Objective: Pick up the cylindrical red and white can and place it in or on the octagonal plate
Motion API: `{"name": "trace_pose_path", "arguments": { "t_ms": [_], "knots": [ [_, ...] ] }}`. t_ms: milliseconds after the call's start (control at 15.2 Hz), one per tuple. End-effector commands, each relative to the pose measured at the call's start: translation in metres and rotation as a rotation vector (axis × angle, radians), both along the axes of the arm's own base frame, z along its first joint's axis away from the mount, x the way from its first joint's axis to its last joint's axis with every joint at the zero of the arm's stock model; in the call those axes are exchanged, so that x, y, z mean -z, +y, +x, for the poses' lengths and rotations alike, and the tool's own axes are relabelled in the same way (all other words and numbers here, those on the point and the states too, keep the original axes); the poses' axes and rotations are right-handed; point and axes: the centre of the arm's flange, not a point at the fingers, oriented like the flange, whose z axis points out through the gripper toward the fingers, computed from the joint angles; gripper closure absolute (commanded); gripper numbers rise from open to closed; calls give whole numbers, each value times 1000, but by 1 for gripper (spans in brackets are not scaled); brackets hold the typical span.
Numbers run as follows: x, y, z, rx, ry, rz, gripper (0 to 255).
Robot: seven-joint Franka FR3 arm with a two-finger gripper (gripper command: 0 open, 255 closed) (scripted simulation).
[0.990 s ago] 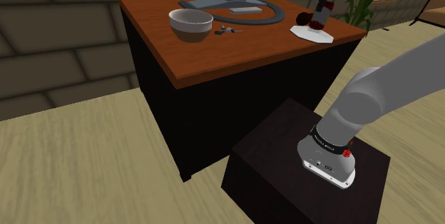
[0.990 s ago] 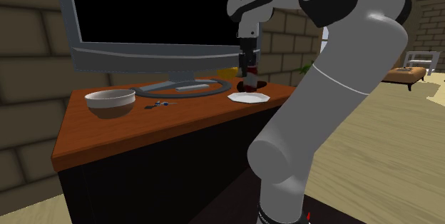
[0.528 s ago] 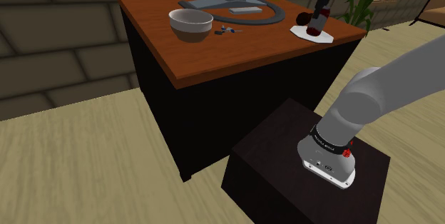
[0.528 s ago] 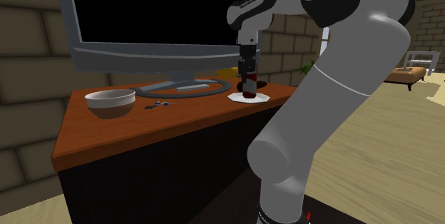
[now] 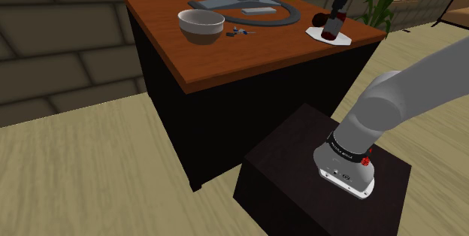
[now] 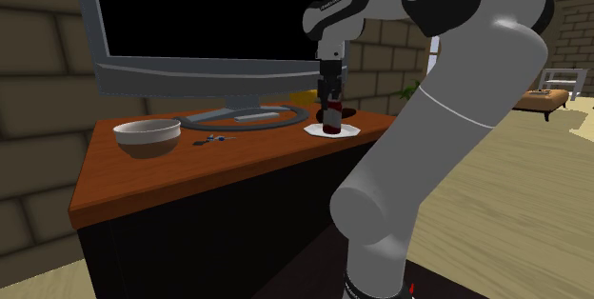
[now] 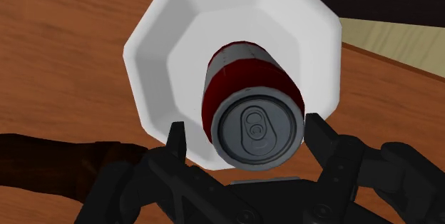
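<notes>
The red and white can [image 7: 253, 101] stands upright on the white octagonal plate [image 7: 171, 51], its grey lid facing the wrist camera. My gripper [image 7: 247, 138] is open around the can's top; one fingertip [image 7: 177, 140] stands clear of it and the other sits close beside it. In the shoulder view the gripper [image 5: 335, 21] hangs over the can [image 5: 331, 31] on the plate [image 5: 342, 40], at the desk's right corner. The second exterior view shows the can [image 6: 330, 122] on the plate [image 6: 350, 130] under the gripper [image 6: 331, 105].
On the brown desk [image 5: 225, 54] sit a white bowl [image 5: 201, 24], a small blue object [image 5: 240, 31] and a monitor on a curved stand [image 5: 248, 5]. A dark brown object [image 5: 319, 21] lies just behind the plate. A plant [image 5: 383, 1] stands beyond the desk.
The gripper came down with the can onto the plate, then its fingers parted from the can. The can now stands on the plate by itself.
</notes>
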Motion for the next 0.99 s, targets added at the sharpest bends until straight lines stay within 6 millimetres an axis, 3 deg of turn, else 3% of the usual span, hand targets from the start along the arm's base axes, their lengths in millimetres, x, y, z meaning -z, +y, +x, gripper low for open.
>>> {"name": "trace_pose_path", "arguments": {
  "t_ms": [0, 198, 462, 924],
  "knots": [
    [0, 0, 0, 0, 0, 0, 0],
    [0, 0, 0, 0, 0, 0, 0],
    [-50, 2, 0, 0, 0, 0, 0],
    [-50, 2, 0, 0, 0, 0, 0]
  ]
}}
